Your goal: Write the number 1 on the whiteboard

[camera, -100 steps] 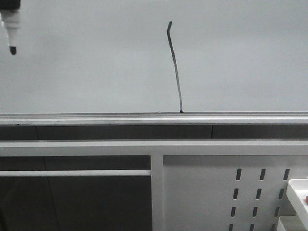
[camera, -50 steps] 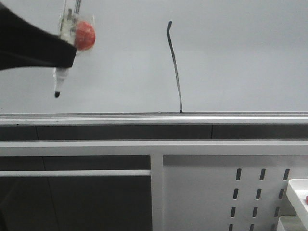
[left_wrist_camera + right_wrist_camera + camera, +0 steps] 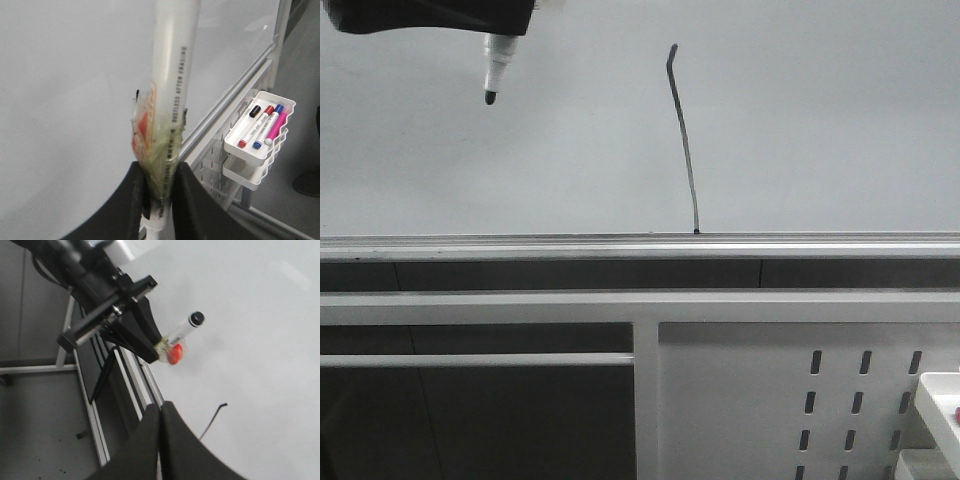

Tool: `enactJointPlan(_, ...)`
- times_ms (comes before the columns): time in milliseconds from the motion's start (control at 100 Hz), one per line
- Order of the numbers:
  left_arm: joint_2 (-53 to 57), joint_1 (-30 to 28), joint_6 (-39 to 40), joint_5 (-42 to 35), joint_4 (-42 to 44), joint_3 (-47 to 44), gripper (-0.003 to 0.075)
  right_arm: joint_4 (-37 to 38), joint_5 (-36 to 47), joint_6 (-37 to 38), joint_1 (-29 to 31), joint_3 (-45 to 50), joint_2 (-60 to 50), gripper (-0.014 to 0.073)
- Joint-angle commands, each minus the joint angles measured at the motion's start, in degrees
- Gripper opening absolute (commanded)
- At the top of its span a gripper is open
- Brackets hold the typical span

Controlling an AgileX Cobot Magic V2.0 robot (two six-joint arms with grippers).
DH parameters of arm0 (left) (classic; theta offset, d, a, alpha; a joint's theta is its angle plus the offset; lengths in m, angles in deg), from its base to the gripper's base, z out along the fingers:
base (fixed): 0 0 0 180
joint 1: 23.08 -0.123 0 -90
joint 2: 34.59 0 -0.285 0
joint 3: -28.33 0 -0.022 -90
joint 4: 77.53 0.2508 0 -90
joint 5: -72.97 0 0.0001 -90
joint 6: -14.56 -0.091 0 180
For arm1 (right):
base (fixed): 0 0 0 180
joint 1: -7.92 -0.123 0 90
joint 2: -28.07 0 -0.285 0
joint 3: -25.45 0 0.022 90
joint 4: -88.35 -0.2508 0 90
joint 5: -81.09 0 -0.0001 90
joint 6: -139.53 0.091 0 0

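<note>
Up and rightward went the left gripper [image 3: 159, 200] since half a second before — clamped on the marker [image 3: 493, 75], tip off the whiteboard [image 3: 820, 120]. The number 1 [image 3: 684, 140] stood finished mid-board; right gripper [image 3: 161, 432] pinched together, empty.

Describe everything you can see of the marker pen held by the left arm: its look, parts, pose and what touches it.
The marker pen has a long, clear-to-whitish barrel with black print running along it and a black end cap. Its white nose ends in a dark tip that points down, hanging in front of the whiteboard, left of the number 1. Clear tape with a red-orange patch wraps its middle. The left hand is shut on that taped part. Whether the tip touches the board cannot be told.
</note>
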Motion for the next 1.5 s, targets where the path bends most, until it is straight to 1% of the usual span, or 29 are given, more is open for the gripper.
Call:
enactJointPlan(0,0.55,1.35,-0.03,0.24,-4.58,2.07,-0.002,3.8,4.94,3.55,0.35,1.02,-3.09,-0.005)
enactJointPlan(70,0.55,1.34,-0.03,0.24,-4.58,2.07,-0.002,3.8,5.84,5.03,0.35,3.1,-6.46,-0.005)
enactJointPlan(190,0.55,1.34,-0.03,0.02,-4.58,2.07,-0.002,3.8,8.49,5.04,0.35,6.08,-12.09,-0.005)
enactJointPlan(340,0.55,1.34,-0.03,0.02,-4.58,2.07,-0.002,3.8,9.37,5.04,0.35,6.92,-15.09,-0.005)
enactJointPlan(1080,1.16,1.34,0.5,0.58,-4.58,2.07,-0.002,3.8,9.26,5.04,0.35,6.92,-15.21,-0.005)
enactJointPlan(1370,1.16,1.34,-0.13,0.35,-4.58,-0.43,-0.002,3.8,9.26,5.04,0.35,6.92,-15.21,-0.005)
enactJointPlan(1490,1.4,1.34,-1.47,3.0,-4.58,-0.82,-0.002,3.8,9.26,5.04,0.35,6.92,-15.21,-0.005)
